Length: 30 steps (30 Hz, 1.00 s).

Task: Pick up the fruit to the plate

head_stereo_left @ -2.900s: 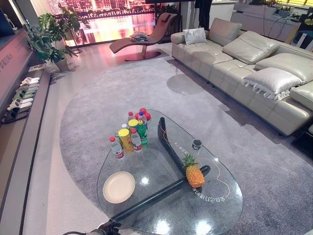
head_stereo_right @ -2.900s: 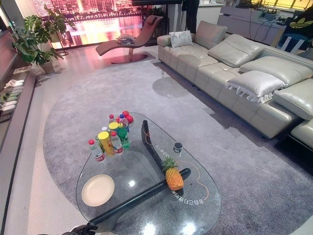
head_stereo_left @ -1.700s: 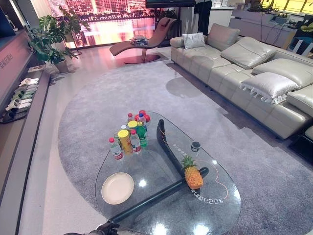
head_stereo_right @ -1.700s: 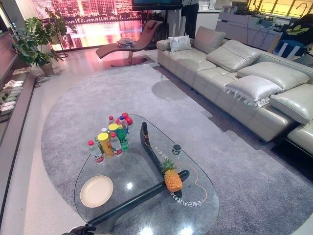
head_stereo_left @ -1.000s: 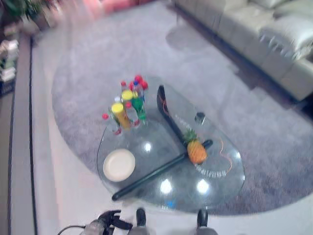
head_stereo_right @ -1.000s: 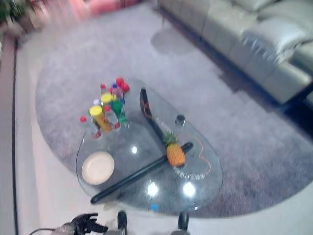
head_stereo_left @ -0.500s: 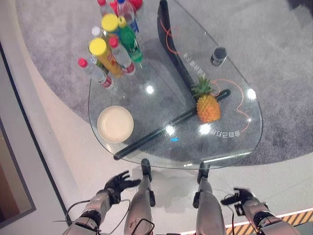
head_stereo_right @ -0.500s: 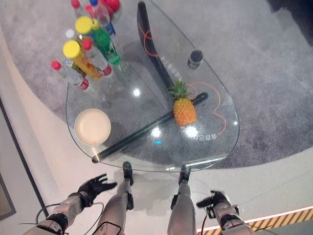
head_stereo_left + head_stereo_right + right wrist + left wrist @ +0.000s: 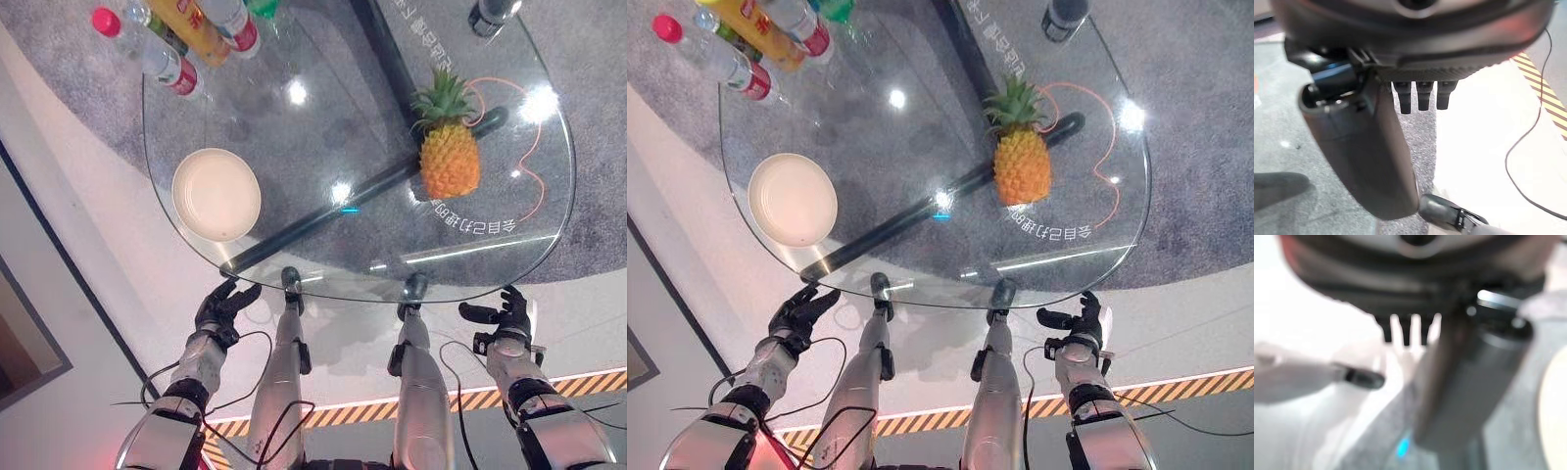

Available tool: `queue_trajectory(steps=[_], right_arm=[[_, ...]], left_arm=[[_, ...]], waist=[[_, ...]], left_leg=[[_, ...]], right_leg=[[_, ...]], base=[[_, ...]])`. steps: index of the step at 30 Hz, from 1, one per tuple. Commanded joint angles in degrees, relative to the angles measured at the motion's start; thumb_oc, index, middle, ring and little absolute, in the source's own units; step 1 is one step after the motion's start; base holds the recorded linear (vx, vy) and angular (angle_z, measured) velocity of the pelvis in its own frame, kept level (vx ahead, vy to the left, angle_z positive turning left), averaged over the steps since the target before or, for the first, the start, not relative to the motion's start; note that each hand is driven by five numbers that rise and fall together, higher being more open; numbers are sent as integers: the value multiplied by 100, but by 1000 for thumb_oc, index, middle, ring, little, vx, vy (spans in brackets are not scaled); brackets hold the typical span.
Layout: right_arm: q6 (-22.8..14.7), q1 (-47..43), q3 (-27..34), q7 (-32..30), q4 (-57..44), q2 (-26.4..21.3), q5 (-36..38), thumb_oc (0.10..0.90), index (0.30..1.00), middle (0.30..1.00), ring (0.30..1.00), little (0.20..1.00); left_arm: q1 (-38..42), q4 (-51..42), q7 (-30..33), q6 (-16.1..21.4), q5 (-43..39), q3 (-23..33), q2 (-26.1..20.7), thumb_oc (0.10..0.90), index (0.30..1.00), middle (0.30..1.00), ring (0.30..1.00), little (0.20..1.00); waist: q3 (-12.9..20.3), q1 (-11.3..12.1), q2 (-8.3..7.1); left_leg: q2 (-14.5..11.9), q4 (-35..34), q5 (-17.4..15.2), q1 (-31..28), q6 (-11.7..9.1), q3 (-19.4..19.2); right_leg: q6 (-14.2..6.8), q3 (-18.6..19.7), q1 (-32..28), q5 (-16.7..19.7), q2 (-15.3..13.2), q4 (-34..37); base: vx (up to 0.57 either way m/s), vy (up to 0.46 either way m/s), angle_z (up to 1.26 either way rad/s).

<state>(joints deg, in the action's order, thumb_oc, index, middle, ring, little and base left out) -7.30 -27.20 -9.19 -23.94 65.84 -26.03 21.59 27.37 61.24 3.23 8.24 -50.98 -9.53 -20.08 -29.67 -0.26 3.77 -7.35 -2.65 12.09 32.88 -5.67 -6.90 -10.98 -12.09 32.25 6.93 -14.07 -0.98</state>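
Observation:
A pineapple [image 9: 451,162] stands upright on the right part of the glass table [image 9: 294,147], leaves pointing away from me. A round cream plate [image 9: 217,194] lies empty on the table's left part, near the front edge. My left hand [image 9: 221,307] hangs open below the table's near edge, a little in front of the plate. My right hand [image 9: 507,315] is open too, just outside the near right edge, well short of the pineapple. The right wrist view shows its thumb [image 9: 1364,147] and straight fingers [image 9: 1422,100] with nothing in them.
Several bottles [image 9: 167,64] and a yellow can [image 9: 201,20] crowd the table's far left. A dark cup [image 9: 490,14] stands at the far right. A black beam [image 9: 323,217] runs under the glass. Grey rug lies beneath; striped floor tape [image 9: 470,399] runs behind me.
The camera has tilted further down, so the table sits higher and larger in view. Both hands have come down closer to the table's near edge.

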Motion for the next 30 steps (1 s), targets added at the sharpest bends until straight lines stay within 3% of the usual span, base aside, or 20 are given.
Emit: queue_trajectory(steps=[1,17,30], right_arm=[[-54,120,113,-216,67,-284,291,800,900,900,900,900],[-29,-292,-64,-172,74,-474,452,800,900,900,900,900],[-292,-406,-11,-472,-27,-684,639,800,900,900,900,900]], left_arm=[[178,197,200,230,-176,280,-517,800,900,900,900,900],[357,265,317,181,-161,186,-641,800,900,900,900,900],[213,187,216,210,-68,80,-631,800,900,900,900,900]], waist=[[-13,-16,-319],[-13,30,-287],[-13,82,-219]], left_leg=[[-220,1066,-606,582,-273,271],[-98,1191,-617,940,-230,471],[-148,1129,-576,963,-252,440]], right_leg=[[-99,257,885,159,-197,-874],[-73,338,1297,266,-128,-949],[-104,201,1409,274,-201,-1066]], base=[[-30,-3,1],[-7,-1,0],[4,-3,0]])
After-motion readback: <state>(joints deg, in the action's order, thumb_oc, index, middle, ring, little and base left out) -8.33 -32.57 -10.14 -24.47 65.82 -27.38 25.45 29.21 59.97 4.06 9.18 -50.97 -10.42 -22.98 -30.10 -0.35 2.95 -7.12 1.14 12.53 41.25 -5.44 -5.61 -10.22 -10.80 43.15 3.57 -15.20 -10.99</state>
